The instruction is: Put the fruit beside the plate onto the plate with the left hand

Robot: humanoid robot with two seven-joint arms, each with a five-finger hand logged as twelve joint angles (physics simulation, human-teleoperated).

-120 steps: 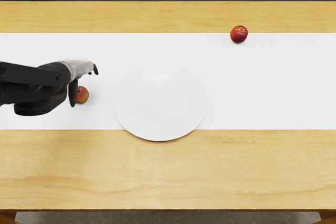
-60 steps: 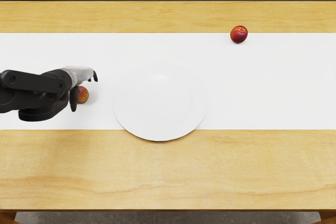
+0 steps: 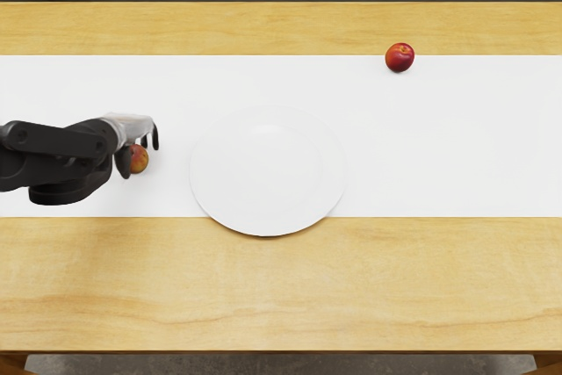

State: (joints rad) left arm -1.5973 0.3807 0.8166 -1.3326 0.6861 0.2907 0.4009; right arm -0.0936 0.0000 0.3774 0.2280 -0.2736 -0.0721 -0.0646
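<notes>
1. In the head view, the left hand (image 3: 132,133) comes in from the left edge on its dark arm and sits low over the white runner (image 3: 457,147), right against the small reddish fruit (image 3: 139,159).
2. That fruit lies on the runner just left of the plate (image 3: 268,170), apart from the plate's rim with a narrow strip of bare cloth between them. The hand covers the fruit's upper left side. From here I cannot tell whether the hand has actually closed on it or only rests beside it.
3. The plate is white and round. Its near edge runs slightly past the runner's front border onto the wooden table (image 3: 281,287).
4. A second fruit (image 3: 399,57), redder, sits far off at the runner's back border, well apart from plate and hand.
5. Wide bare runner stretches right of the plate, and bare wood lies along the front and back edges.
</notes>
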